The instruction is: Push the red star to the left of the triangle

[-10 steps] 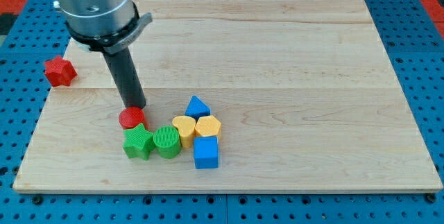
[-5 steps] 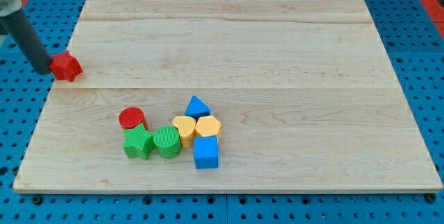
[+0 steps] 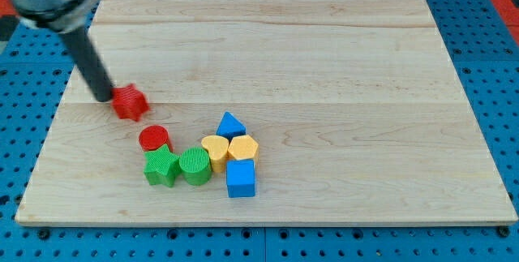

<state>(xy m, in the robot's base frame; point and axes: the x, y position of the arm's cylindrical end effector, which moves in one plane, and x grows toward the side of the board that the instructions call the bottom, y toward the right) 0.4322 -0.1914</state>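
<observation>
The red star [image 3: 129,102] lies on the wooden board's left part, above the block cluster. My tip [image 3: 104,97] touches the star's left side. The blue triangle [image 3: 231,124] sits at the top of the cluster, well to the right of the star and slightly lower in the view. The red cylinder [image 3: 152,138] lies just below and right of the star, apart from it.
The cluster also holds a green star [image 3: 161,167], a green cylinder [image 3: 195,166], a yellow heart [image 3: 215,150], a yellow hexagon [image 3: 242,148] and a blue cube [image 3: 241,178]. The board's left edge [image 3: 66,100] is close behind my tip.
My tip went from beside the red cylinder out to the left of the red star, then pushed the star right and down, from the board's left edge onto the board.
</observation>
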